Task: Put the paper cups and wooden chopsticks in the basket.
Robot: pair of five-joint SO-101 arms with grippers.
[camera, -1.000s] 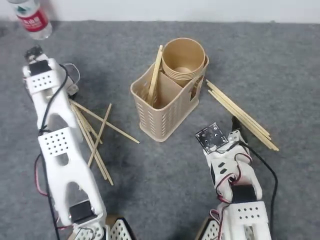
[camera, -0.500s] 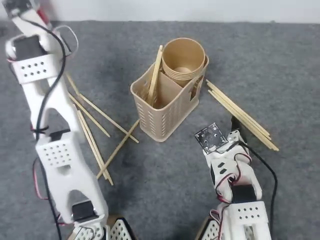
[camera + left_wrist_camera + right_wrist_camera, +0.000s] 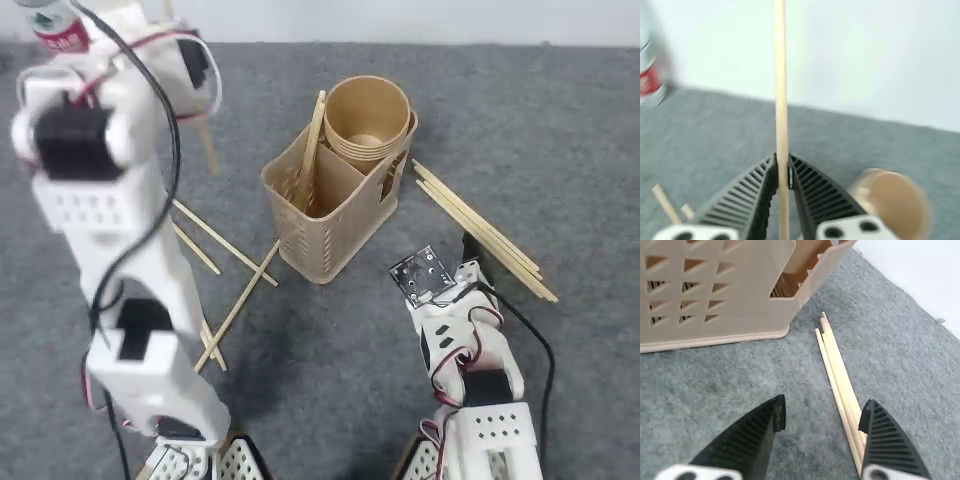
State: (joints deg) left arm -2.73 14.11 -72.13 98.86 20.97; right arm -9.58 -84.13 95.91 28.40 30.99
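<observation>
Sitting in the basket [image 3: 325, 240] are the paper cups [image 3: 367, 115] and one chopstick [image 3: 311, 145]; the left end effector [image 3: 783, 175] clamps a second chopstick [image 3: 780, 90] aloft; the right end effector [image 3: 823, 407] gapes over loose chopsticks [image 3: 840, 385]; other chopsticks [image 3: 235, 300] lie on the counter [image 3: 560, 120], left to do

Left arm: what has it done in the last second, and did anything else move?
The left gripper rose from the loose chopsticks toward the table's far side, shut on one chopstick. The loose chopsticks were scattered, one now pointing at the basket. The right gripper, paper cups and the right-hand chopsticks stayed put.
</observation>
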